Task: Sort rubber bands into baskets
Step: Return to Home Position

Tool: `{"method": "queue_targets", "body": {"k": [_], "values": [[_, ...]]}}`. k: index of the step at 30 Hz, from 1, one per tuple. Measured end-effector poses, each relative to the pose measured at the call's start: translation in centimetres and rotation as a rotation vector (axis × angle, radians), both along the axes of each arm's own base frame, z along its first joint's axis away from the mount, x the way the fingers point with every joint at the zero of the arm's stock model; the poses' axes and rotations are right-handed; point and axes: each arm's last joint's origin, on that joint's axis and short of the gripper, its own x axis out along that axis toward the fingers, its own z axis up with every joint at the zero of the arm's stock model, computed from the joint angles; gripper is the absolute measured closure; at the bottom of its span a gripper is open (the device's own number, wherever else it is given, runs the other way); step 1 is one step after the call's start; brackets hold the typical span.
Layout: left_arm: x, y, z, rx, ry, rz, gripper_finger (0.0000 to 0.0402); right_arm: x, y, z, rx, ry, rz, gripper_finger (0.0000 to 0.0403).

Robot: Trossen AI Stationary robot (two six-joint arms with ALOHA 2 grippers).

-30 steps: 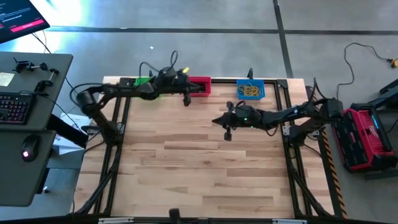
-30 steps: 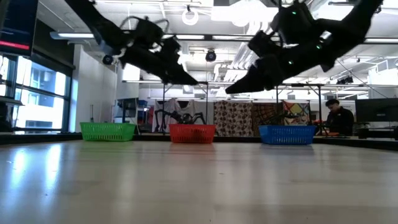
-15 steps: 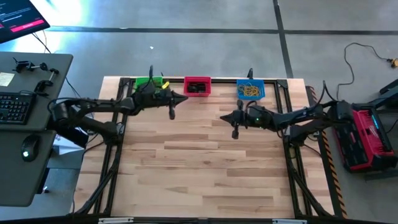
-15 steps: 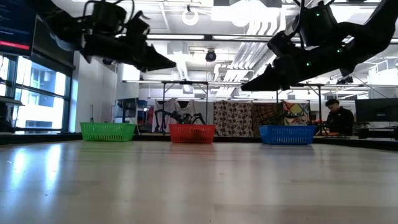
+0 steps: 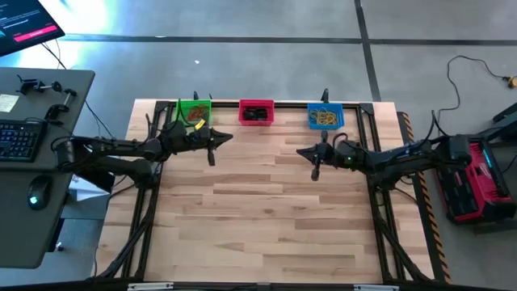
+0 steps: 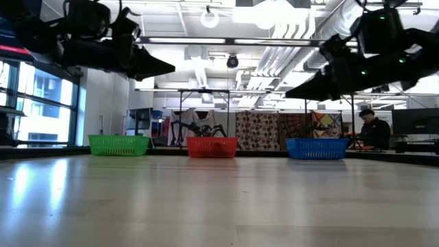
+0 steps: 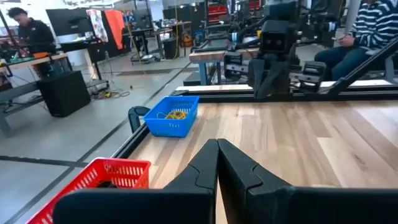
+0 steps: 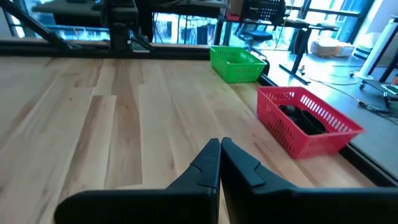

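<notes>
- Low view: walls of the green basket [image 6: 119, 145], red basket [image 6: 212, 147] and blue basket [image 6: 316, 148] hide their contents.
- Left wrist view: the picture's edge and the left gripper [image 7: 217, 143] cut off the red basket.
- High view: rubber bands [image 5: 325, 118] too small to count.

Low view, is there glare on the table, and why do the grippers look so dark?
Low view: a pale sheen lies on the table toward the windows at its left; the left gripper and right gripper show as dark shapes against the bright ceiling lights. High view: the table is evenly lit.
</notes>
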Motion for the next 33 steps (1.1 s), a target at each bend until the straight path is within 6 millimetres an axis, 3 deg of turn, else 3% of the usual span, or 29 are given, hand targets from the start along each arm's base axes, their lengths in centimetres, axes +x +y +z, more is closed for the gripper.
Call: {"method": "queue_targets", "body": {"k": [16, 23, 33], "values": [[-2.1, -1.1, 0.4, 0.021, -0.044, 0.015, 0.0401, -5.3, 2.0, -1.2, 0.017, -0.053, -0.121, 0.0403], [-2.2, -0.9, 0.2, 0.014, -0.021, 0.025, 0.0401, -6.5, 2.5, -1.3, 0.039, -0.006, -0.064, 0.0403], [-2.3, -1.1, 0.2, 0.026, -0.013, -0.013, 0.0401, -8.7, 1.7, -0.4, 0.039, -0.062, 0.007, 0.0403]]}}
